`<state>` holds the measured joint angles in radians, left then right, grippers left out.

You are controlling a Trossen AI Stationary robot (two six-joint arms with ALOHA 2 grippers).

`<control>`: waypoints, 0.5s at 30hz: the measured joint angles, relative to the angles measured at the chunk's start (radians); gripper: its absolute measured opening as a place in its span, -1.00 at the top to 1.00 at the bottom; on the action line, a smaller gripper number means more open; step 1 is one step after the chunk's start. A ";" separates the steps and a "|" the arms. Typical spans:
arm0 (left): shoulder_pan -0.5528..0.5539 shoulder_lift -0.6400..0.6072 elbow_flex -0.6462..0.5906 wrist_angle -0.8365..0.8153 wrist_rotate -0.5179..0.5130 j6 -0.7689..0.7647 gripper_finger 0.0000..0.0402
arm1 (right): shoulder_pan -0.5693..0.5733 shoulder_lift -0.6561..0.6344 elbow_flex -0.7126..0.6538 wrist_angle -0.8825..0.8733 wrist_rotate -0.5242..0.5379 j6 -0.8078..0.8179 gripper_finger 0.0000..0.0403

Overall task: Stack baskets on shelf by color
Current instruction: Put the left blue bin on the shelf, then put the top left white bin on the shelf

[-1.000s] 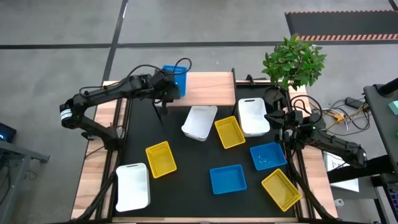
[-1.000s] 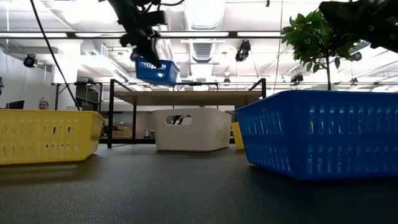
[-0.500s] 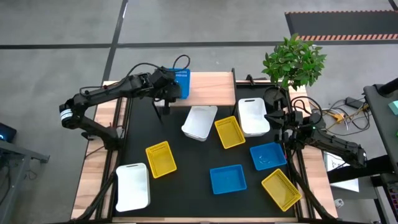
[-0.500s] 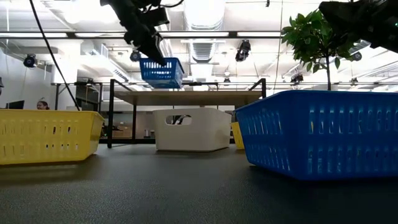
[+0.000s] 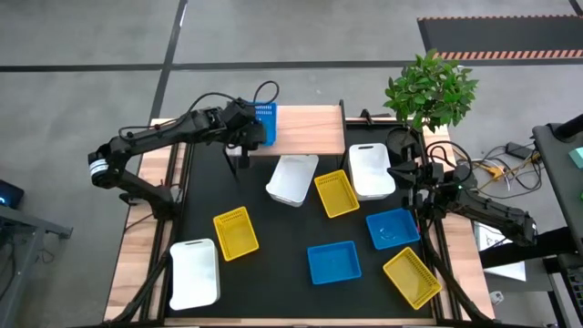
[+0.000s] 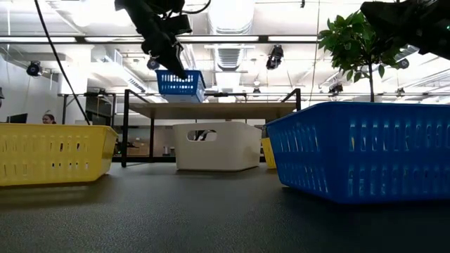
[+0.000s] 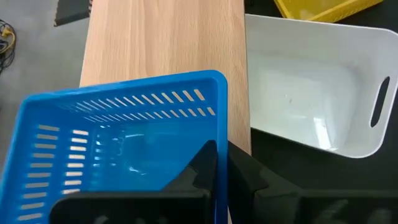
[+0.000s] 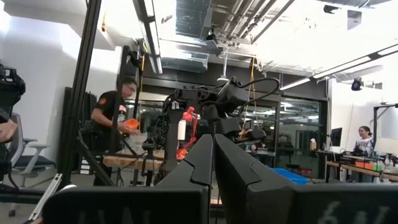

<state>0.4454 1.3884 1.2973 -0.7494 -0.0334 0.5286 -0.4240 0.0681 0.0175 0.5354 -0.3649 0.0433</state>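
High view — left gripper clamping blue basket

Grey concrete floor marked with dark lines surrounds the table, with a striped black mat at the far edge. A potted plant stands at one corner. Exposed ceiling ducts and strip lights run overhead; people work at benches beyond.
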 joint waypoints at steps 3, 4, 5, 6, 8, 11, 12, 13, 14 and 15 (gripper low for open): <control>0.000 0.000 -0.006 0.003 0.000 0.000 0.99 | 0.000 0.000 0.005 0.001 0.000 0.000 0.96; 0.000 0.000 -0.011 0.005 0.000 0.000 0.98 | 0.000 0.000 0.005 0.000 0.000 0.003 0.96; 0.000 0.000 -0.016 0.008 0.000 0.000 0.96 | 0.000 0.000 0.005 0.000 0.000 0.008 0.96; 0.000 0.000 -0.022 0.012 0.000 0.000 0.94 | 0.000 0.000 0.005 0.000 0.000 0.008 0.96; 0.000 -0.001 -0.039 0.028 -0.005 0.000 0.88 | 0.000 0.000 0.005 0.000 0.000 0.008 0.96; 0.000 -0.001 -0.059 0.035 -0.025 0.001 0.79 | 0.000 0.000 0.005 0.000 0.000 0.008 0.96; 0.000 -0.001 -0.062 0.034 -0.029 0.001 0.77 | 0.000 0.000 0.005 0.000 0.000 0.008 0.96; 0.000 -0.001 -0.063 0.035 -0.030 0.001 0.74 | 0.000 0.000 0.005 0.000 0.000 0.008 0.96; 0.000 -0.001 -0.063 0.035 -0.031 0.001 0.72 | 0.000 0.000 0.005 -0.001 0.000 0.008 0.96; 0.000 -0.001 -0.063 0.035 -0.031 0.001 0.70 | 0.000 0.000 0.005 0.000 0.000 0.008 0.96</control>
<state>0.4458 1.3876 1.2343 -0.7143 -0.0640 0.5293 -0.4238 0.0681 0.0223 0.5350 -0.3651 0.0513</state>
